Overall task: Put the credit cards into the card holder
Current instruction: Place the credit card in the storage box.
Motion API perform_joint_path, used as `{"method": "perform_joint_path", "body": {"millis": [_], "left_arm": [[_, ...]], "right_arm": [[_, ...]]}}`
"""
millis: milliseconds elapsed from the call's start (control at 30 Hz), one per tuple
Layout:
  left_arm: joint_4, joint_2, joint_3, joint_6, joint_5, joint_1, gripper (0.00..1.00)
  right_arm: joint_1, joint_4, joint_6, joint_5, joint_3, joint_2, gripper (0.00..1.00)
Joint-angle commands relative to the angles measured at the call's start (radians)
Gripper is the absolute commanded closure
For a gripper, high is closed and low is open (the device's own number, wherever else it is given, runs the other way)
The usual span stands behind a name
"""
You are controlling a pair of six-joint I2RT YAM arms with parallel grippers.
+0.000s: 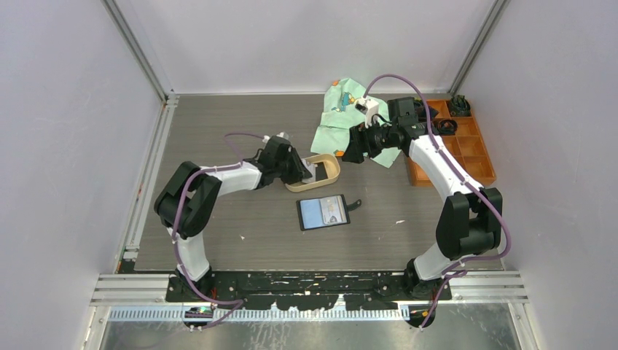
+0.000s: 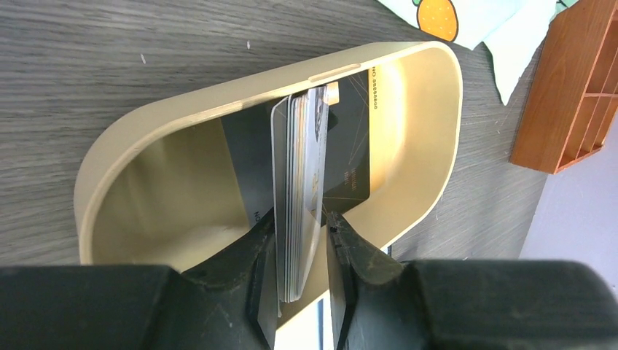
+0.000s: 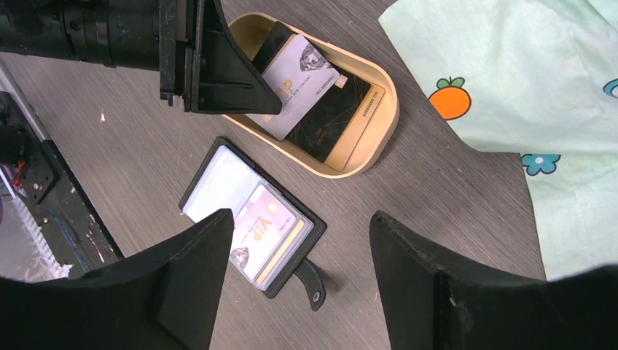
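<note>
The black card holder point(image 1: 323, 212) lies open on the table, with a pale VIP card showing in its clear pocket in the right wrist view point(image 3: 251, 219). A stack of grey-white credit cards point(image 2: 299, 182) stands on edge between the fingers of my left gripper point(image 2: 300, 248), over the tan tray point(image 2: 218, 95). The right wrist view shows the top grey card point(image 3: 295, 80) tilted up from the tray point(image 3: 379, 138), with black cards point(image 3: 328, 117) under it. My left gripper point(image 1: 312, 171) is at the tray's left end. My right gripper point(image 3: 299, 277) is open and empty just past the tray's right end.
A green printed cloth point(image 1: 342, 117) lies behind the tray, under my right gripper point(image 1: 348, 154). An orange compartment box point(image 1: 455, 146) stands at the right. Walls close the table in on three sides.
</note>
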Motion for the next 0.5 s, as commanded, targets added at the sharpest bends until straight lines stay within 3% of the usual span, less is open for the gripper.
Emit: {"method": "perform_joint_path", "body": {"millis": [0, 467], "left_arm": [[0.020, -0.059, 0.005, -0.002, 0.029, 0.017, 0.72], [-0.011, -0.095, -0.016, 0.029, 0.041, 0.045, 0.78]], "right_arm": [[-0.002, 0.013, -0.005, -0.024, 0.014, 0.001, 0.26], [-0.001, 0.001, -0.008, -0.033, 0.018, 0.008, 0.26]]}}
